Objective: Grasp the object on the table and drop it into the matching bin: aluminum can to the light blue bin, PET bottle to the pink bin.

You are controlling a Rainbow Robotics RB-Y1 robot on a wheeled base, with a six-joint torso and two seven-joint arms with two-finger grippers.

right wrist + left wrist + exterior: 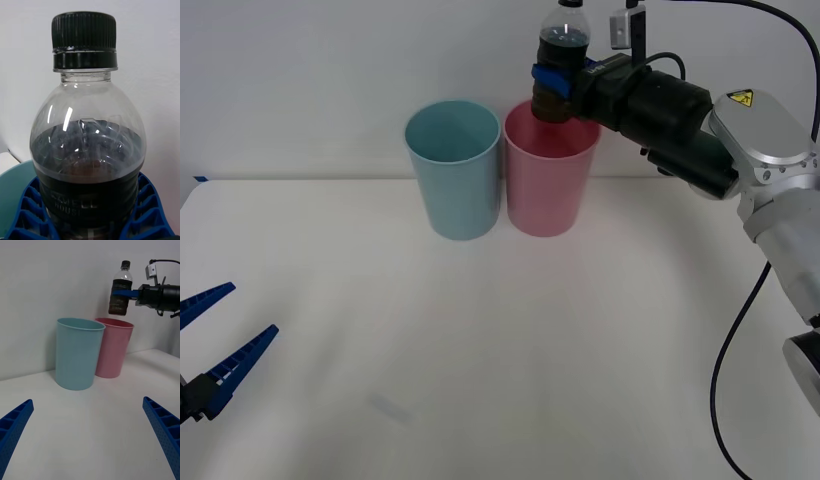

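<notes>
upright, the empty pet bottle (563,62), light yet slick, sits pinched mid-body by the right gripper (555,80) above the pink bin (548,170), far table (480,350) edge.

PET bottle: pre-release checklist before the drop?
1. Right gripper shut on the PET bottle: ok.
2. Bottle upright, cap on: ok.
3. Bottle above the pink bin, not the light blue bin: ok.
4. Bottle base clear of the pink rim: ok in left wrist view.
5. Bottle centred over the opening: cannot tell.
6. Left gripper open, low over the table, away from bins: ok.
</notes>
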